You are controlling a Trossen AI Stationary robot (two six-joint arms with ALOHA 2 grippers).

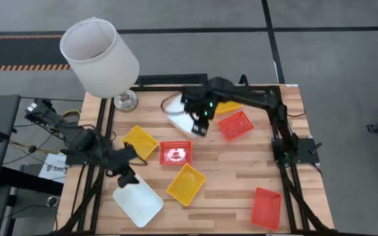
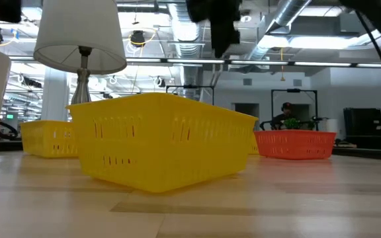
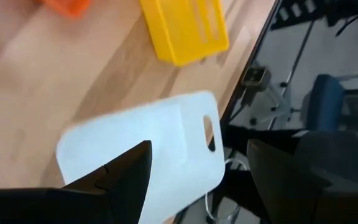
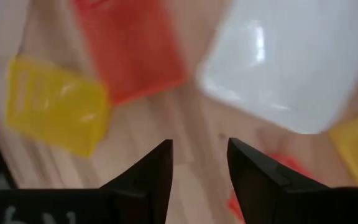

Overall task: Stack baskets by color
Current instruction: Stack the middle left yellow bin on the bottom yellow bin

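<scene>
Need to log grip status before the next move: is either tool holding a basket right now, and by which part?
Nothing is held. The right tool is open above the table beside the white basket, gripping nothing. The left tool is open over another white basket, not gripping it.

A wooden worktop (image 1: 241, 170) stands on a grey floor (image 1: 333, 59) with a striped hazard tape (image 1: 18, 67). A white-shaded lamp (image 1: 100, 56) sits on it. Ducts (image 2: 296, 16) and lights run overhead.

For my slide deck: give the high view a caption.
Right gripper hovers, jaws open, by a white basket; left gripper waits above another white basket.
</scene>
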